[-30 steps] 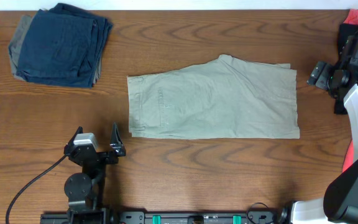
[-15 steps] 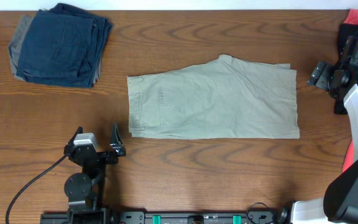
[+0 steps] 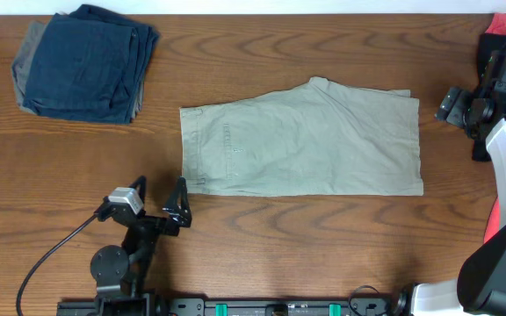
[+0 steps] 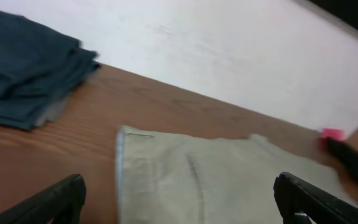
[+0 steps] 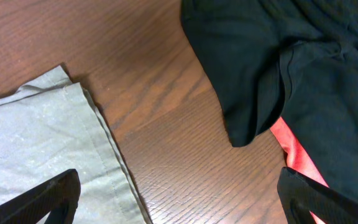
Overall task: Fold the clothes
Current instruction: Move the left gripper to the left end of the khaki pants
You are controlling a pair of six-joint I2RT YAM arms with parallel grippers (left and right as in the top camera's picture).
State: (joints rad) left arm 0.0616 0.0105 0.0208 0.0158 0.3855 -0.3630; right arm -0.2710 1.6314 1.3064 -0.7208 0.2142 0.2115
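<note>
- The shorts (image 3: 301,140) are lying flat on the worktop (image 3: 323,237) between the 2 grippers. They look already doubled leg over leg, with the waistband end toward the left gripper (image 3: 160,184) and the hems toward the right gripper (image 5: 178,180).
- The left gripper is hovering with its fingers spread and holding nothing, and the near waistband corner is sitting just ahead of it.
- The right gripper is likewise hanging spread and empty, over bare wood just outside the far hem corner.
- The step in hand is probably reaching for the waistband to carry it over toward the hems. Doing it well is going to mean pinching every layer at the corner, lifting low, and keeping the long edges lined up.
- A stack of navy clothes (image 3: 84,63) is sitting well ahead and to the left of the left gripper, clear of the fold.
- A black garment (image 5: 291,74) over red cloth (image 5: 297,152) is lying near the right gripper's outer side, apart from the hem. It may be at risk of snagging if that gripper swings outward.
</note>
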